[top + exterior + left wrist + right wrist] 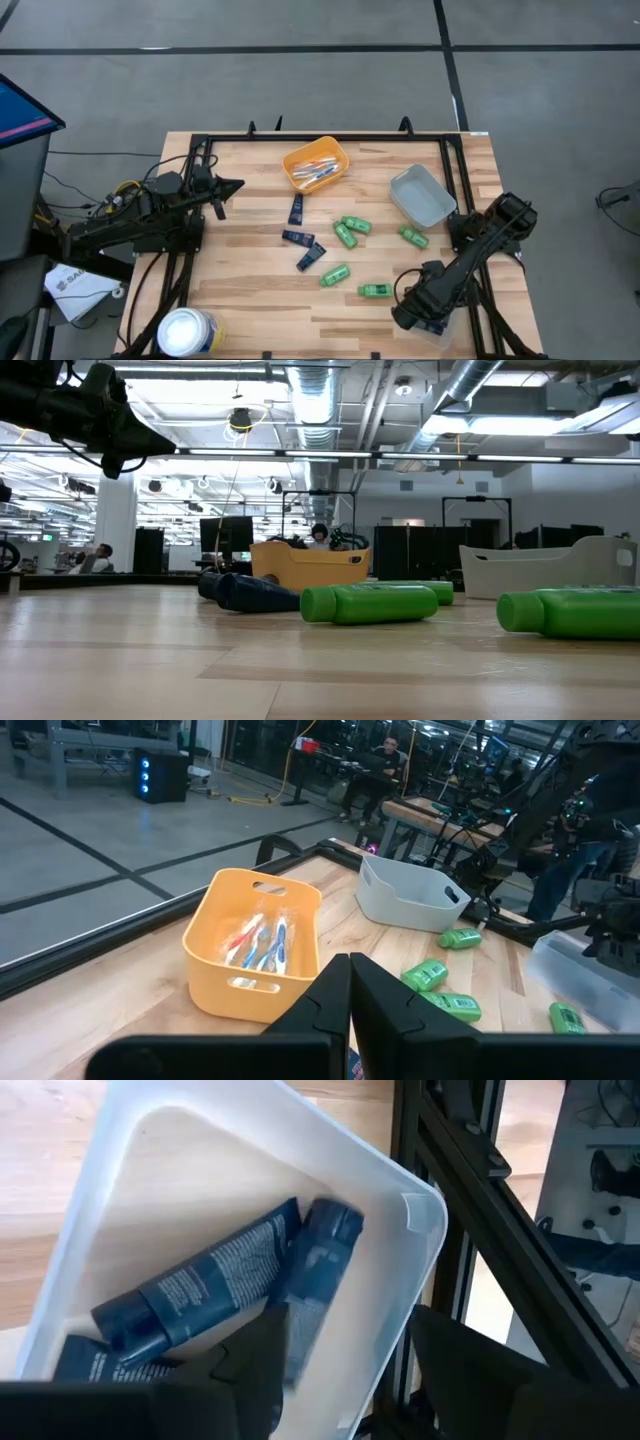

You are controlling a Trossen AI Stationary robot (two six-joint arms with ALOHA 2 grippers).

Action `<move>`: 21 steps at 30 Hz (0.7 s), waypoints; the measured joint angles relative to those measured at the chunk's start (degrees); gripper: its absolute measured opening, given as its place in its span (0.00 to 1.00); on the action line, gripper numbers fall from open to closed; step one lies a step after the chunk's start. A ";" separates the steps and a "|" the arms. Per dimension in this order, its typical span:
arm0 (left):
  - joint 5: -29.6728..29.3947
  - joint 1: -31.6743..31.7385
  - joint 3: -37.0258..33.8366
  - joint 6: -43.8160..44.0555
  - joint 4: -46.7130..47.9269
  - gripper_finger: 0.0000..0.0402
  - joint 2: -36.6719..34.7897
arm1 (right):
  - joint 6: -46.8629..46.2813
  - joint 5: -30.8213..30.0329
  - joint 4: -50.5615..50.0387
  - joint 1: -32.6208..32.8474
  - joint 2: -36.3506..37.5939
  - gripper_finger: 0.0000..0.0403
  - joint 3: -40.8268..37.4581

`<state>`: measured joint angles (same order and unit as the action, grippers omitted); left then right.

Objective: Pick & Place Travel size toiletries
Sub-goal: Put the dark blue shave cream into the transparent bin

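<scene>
green bottles (351,226) on wooden table (250,300)

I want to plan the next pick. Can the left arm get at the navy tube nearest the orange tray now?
Probably yes. The left gripper, fingers shut, is held high, well to the left of that navy tube, and nothing lies between them; the orange tray sits just behind it.

This is a large open robotics lab or industrial workspace. Exposed silver ducts (330,400) and pipes run under the ceiling among rows of strip lights. The floor (300,25) is grey concrete marked with dark lines. Beyond the butcher-block worktop (250,290), framed in black metal, stand more benches with equipment, dark cabinets and loose cables, and a seated person (385,765) works at one.
</scene>
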<state>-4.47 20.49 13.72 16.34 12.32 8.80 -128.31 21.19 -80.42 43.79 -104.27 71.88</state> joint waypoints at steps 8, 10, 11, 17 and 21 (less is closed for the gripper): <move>0.00 0.00 0.00 0.00 0.04 0.00 0.00 | 12.08 -12.54 -0.50 -6.81 4.76 0.64 4.97; 0.00 0.00 0.00 0.00 0.04 0.00 0.00 | 17.56 -19.36 0.30 -9.87 6.02 0.64 7.46; 0.00 0.00 0.00 0.00 0.04 0.00 0.00 | 21.28 -22.74 0.92 -11.54 6.34 0.65 8.86; 0.01 0.00 0.00 0.00 0.04 0.00 0.00 | 57.58 -30.62 15.60 -23.18 4.96 0.65 14.27; 0.02 0.00 0.00 0.00 0.07 0.00 0.00 | 83.34 -30.26 29.24 -29.17 0.24 0.65 16.36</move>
<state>-4.45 20.49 13.72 16.34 12.39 8.80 -44.96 -9.07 -51.18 14.62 -104.03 88.23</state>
